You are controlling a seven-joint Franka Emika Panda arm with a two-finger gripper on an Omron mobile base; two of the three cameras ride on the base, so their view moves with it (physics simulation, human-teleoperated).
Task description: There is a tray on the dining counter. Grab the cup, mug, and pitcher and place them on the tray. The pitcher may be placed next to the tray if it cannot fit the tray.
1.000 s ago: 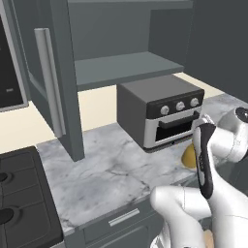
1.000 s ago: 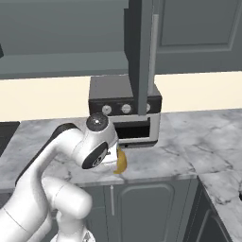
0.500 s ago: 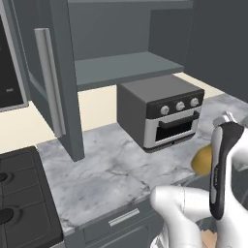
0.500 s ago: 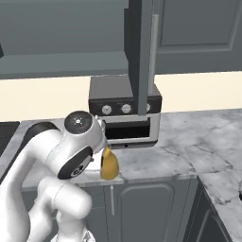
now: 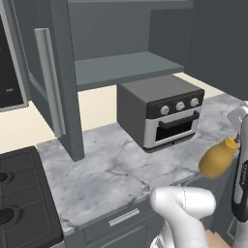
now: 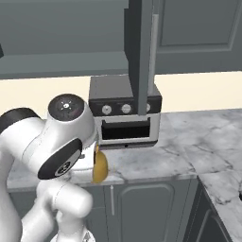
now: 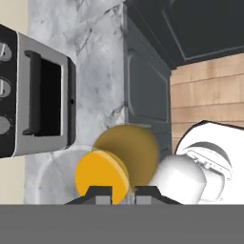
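A mustard-yellow pitcher point(image 5: 219, 157) hangs in the air, lifted clear of the marble tabletop point(image 5: 126, 164) and tilted, with its narrow neck pointing up toward the white robot arm at the right edge of the left base view. From the right base camera, the pitcher point(image 6: 99, 164) peeks out from behind the arm's large round joint, just in front of the tabletop's front edge point(image 6: 156, 177). In the hand view, the two dark fingers point(image 7: 100, 192) sit nearly together, pinching the pitcher point(image 7: 102, 175) at its neck, with its rounded body beyond them. A grey toaster oven point(image 5: 162, 111) with three knobs stands on the tabletop, behind the pitcher and well apart from it.
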